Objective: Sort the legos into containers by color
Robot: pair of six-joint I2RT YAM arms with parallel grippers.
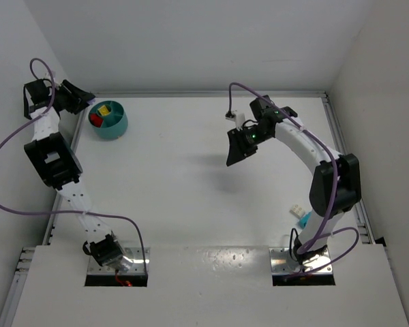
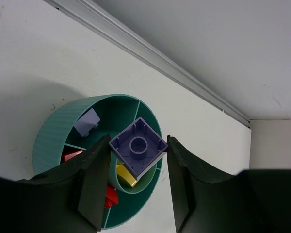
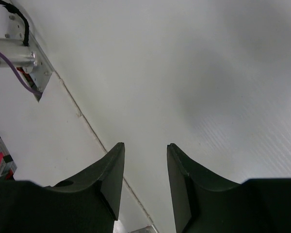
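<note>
White tabletop (image 1: pixel 177 197), with teal divided bowl (image 1: pixel 113 128) at far left corner. Clamps purple brick (image 2: pixel 137 144) in left gripper (image 2: pixel 138 151) just above that bowl. Already houses lavender brick (image 2: pixel 87 121), red brick (image 2: pixel 111 196), yellow brick (image 2: pixel 126 175) in separate compartments. Hangs right gripper (image 3: pixel 145 151) spread, empty, over mid-table. Looks well along; leaves cyan brick (image 1: pixel 304 219) near right base unsorted.

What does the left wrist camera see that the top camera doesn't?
Only the left wrist view: a lilac brick in one compartment. Only the top view: both arms, the open right gripper, and a cyan brick by the right base. Both: the teal bowl, with a red brick and a yellow brick inside, and a purple brick pinched in the left gripper.
</note>
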